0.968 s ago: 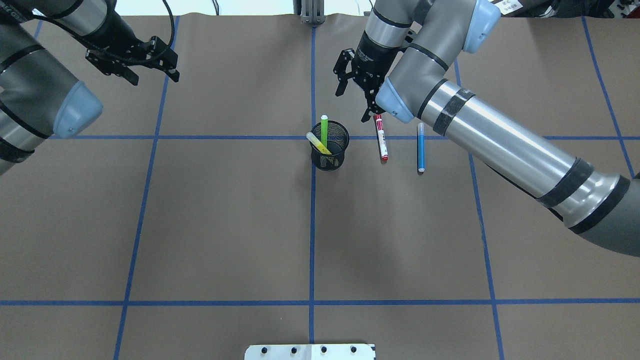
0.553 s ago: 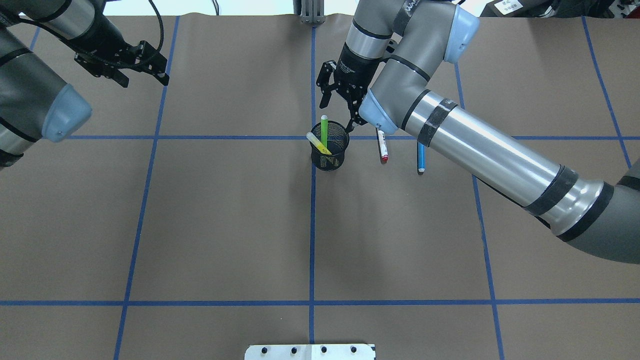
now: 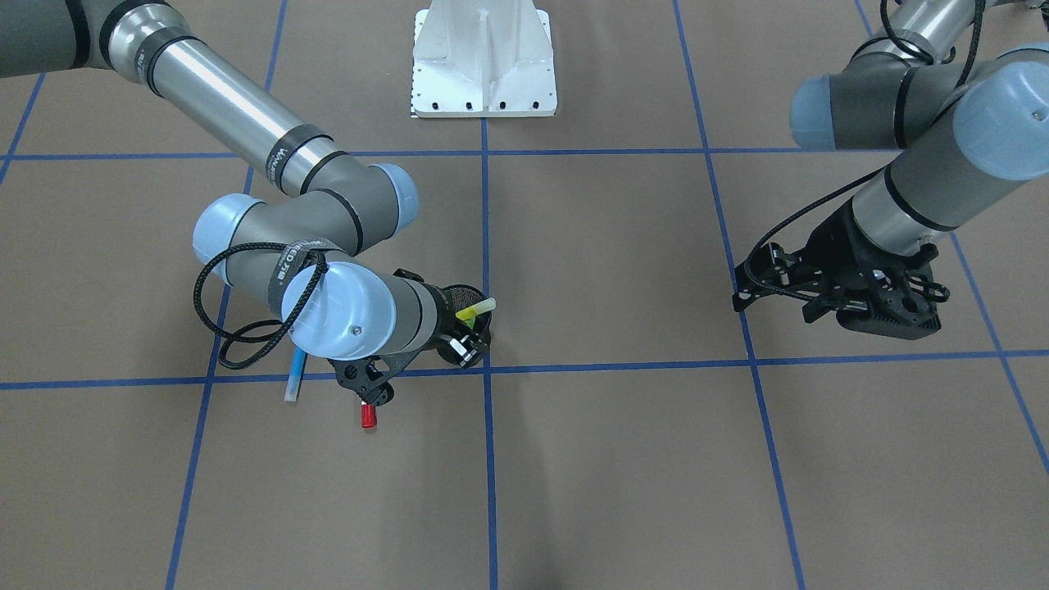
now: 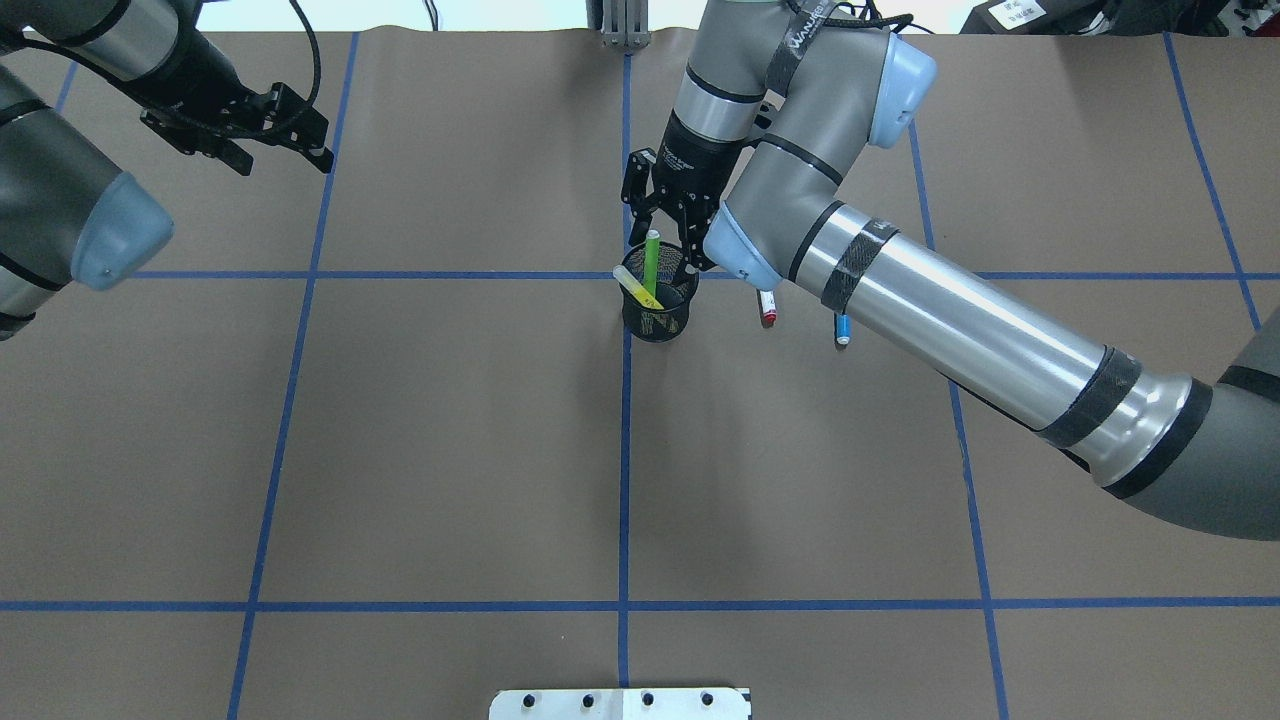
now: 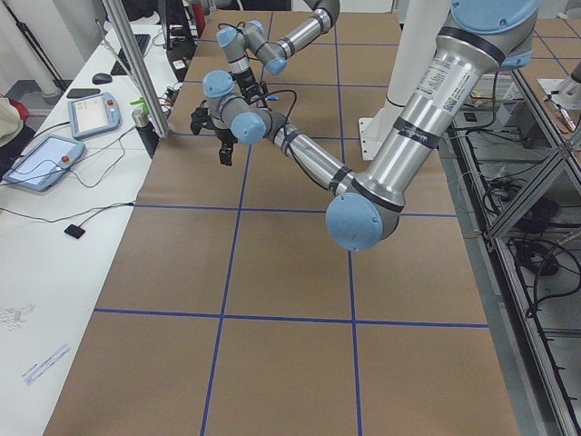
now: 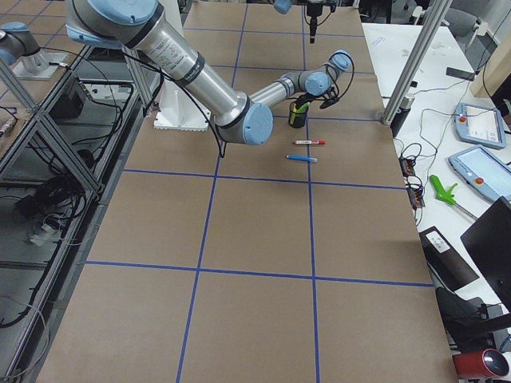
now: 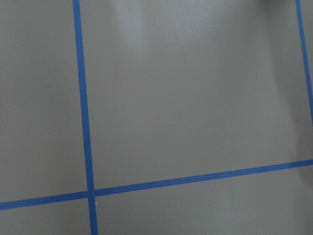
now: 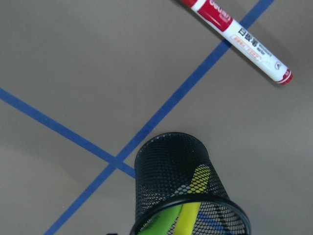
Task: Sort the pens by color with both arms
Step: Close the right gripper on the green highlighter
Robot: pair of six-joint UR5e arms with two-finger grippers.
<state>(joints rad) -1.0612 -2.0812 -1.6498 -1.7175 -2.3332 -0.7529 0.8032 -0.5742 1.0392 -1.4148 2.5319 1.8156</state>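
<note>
A black mesh cup [image 4: 657, 308] stands at the table's centre line. In it are a lime green pen [image 4: 651, 260], upright, and a yellow pen [image 4: 634, 286], leaning left. My right gripper [image 4: 662, 226] is open and empty, just above and behind the cup's rim, near the green pen's top. The white pen with red ends [image 4: 767, 308] and the blue pen [image 4: 842, 329] lie right of the cup, mostly hidden under my right arm. The right wrist view shows the cup [image 8: 182, 176] and the red-ended pen [image 8: 238, 37]. My left gripper [image 4: 283, 160] is open and empty at the far left.
The table is covered in brown paper with a grid of blue tape lines [image 4: 624, 450]. The white bolted pedestal base [image 3: 483, 61] is at the robot's side. A metal post [image 4: 620, 20] stands at the far edge. The left wrist view shows only paper and tape [image 7: 83, 122].
My right gripper has moved left, from above the red-ended pen to over the cup. My left gripper has drifted a little further left and away. The pens have not moved.
</note>
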